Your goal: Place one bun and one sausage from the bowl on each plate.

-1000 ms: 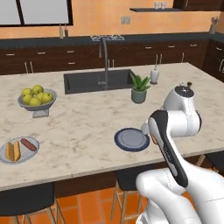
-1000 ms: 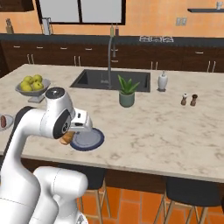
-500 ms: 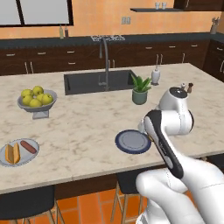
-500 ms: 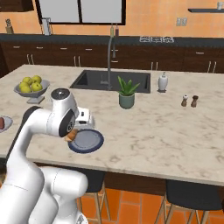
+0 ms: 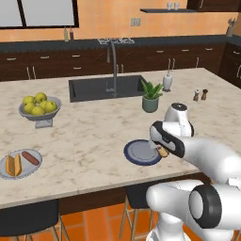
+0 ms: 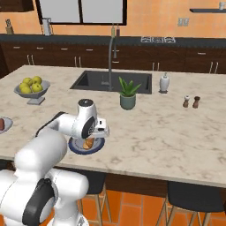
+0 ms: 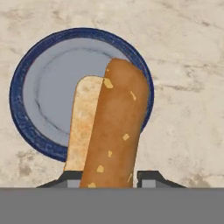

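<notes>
Kitchen with orange walls and dark cabinets; a marble island counter (image 5: 94,136) is carrying the work, with a black sink (image 5: 106,87) and tall faucet (image 5: 113,61) set into its far side. The gripper (image 7: 109,177) is hanging just above the near edge of the counter, its two dark fingertips (image 7: 151,177) pinching a tan-orange hot-dog bun (image 7: 111,135) by one end; the jaws are pressed against the bun's sides, not spread. In the hand view the bun is extending away from the fingers and lying over the dark blue-grey plate (image 7: 30,87), which is sitting directly below and ahead of the gripper. From the left base view the bun (image 5: 163,151) is showing at the plate's right rim (image 5: 134,157); from the right base view it (image 6: 88,143) is hanging over the same plate (image 6: 99,145); whether it is touching the plate I cannot tell. Well off to the gripper's left, at the counter's near edge, a pale plate (image 5: 7,174) is holding a second bun (image 5: 14,164) and a sausage (image 5: 30,157) side by side. Beyond that, a grey pedestal bowl of yellow-green fruit (image 5: 40,106) is standing. Ahead of the gripper, a small potted plant (image 5: 150,96) is standing, a white soap dispenser (image 5: 167,81) behind it, and salt and pepper shakers (image 5: 200,95) further right.
</notes>
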